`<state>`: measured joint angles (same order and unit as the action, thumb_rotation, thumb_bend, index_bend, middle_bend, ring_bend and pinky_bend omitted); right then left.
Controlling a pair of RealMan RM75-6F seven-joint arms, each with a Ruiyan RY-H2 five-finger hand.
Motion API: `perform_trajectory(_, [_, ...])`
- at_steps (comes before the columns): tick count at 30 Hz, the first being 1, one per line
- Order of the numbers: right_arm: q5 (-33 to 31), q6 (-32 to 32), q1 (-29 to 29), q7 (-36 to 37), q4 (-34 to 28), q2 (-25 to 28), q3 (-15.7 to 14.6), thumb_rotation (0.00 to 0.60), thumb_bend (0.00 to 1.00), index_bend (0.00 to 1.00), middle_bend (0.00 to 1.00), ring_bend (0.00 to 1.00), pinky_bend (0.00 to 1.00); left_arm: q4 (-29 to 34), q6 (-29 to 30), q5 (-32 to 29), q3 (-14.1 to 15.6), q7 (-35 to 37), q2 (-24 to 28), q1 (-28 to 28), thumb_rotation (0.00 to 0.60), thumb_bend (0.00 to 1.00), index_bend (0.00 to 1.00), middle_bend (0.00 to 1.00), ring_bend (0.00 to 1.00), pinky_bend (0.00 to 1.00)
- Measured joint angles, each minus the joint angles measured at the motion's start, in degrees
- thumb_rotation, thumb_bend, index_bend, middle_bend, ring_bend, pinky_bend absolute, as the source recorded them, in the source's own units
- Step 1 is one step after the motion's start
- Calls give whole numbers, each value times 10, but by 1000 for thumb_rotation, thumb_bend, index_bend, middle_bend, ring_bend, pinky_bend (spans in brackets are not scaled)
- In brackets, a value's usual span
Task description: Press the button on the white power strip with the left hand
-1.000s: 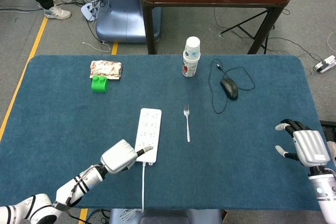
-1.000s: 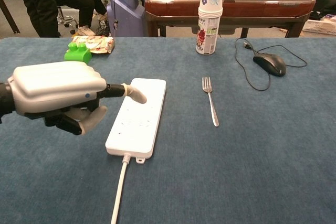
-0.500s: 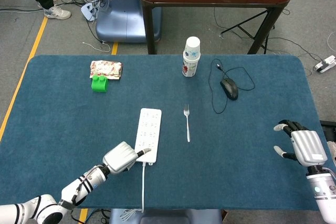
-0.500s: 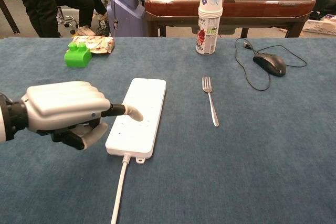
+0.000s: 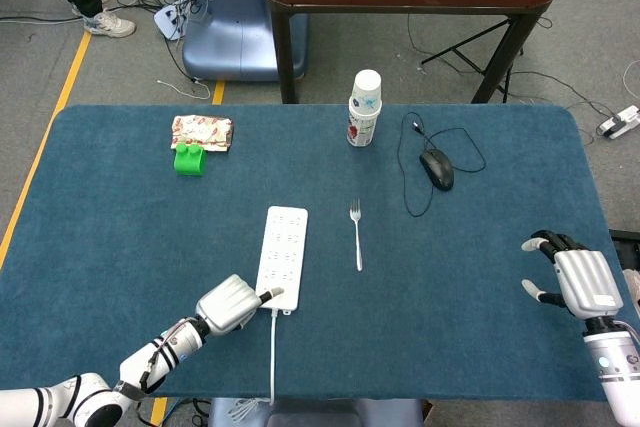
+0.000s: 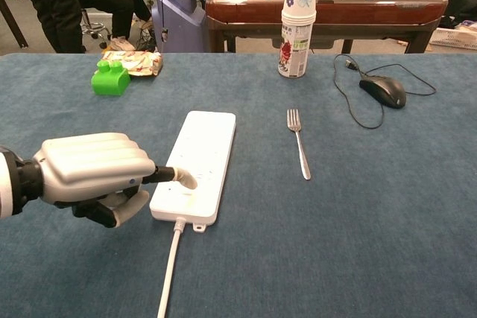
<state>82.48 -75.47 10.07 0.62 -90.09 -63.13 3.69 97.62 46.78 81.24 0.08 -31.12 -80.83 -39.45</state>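
The white power strip (image 5: 282,250) (image 6: 197,161) lies lengthwise near the table's front, its cable (image 6: 168,273) running off the near end. My left hand (image 5: 229,305) (image 6: 93,174) sits at the strip's near left corner, most fingers curled in and one finger stretched out. That fingertip (image 6: 186,179) rests on the strip's top close to the near end; I cannot make out the button itself under it. My right hand (image 5: 578,280) hovers at the table's right edge with its fingers spread, holding nothing. The chest view does not show it.
A fork (image 5: 356,234) (image 6: 299,141) lies just right of the strip. Behind stand a can topped with paper cups (image 5: 364,109) (image 6: 298,23), a black mouse (image 5: 436,168) (image 6: 383,91) with its cord, a green block (image 5: 188,160) (image 6: 110,79) and a snack packet (image 5: 202,130).
My left hand has sunk lower over the near end of the strip; its outstretched fingertip stayed near the cable end. The right hand barely moved.
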Motion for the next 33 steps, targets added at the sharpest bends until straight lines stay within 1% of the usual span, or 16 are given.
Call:
perform_trajectory(12, [-1,2,-1,7,8,-5,-2,600,172,370,285,277,456,-5,11,-7,14,-1,1,0,600,777,190,1000,1000,1000])
perform_trajectory(19, [-2,3,-1,8,10,-8,-3,600,172,370,285,277,456,-5,11,-15,14,-5,-1,-5,600,777,194,1000,1000,1000])
perform_trajectory(26, [-3,5,0,11,14,-10,-3,600,171,370,285,277,456,-2,12,-20,14,-10,0,-11,600,777,225,1000,1000,1000])
perform_trajectory(33, [-3,7,0,16,19,-12,-3,600,171,370,285,277,456,2,8,-36,14,-29,-1,-18,600,777,254,1000,1000,1000])
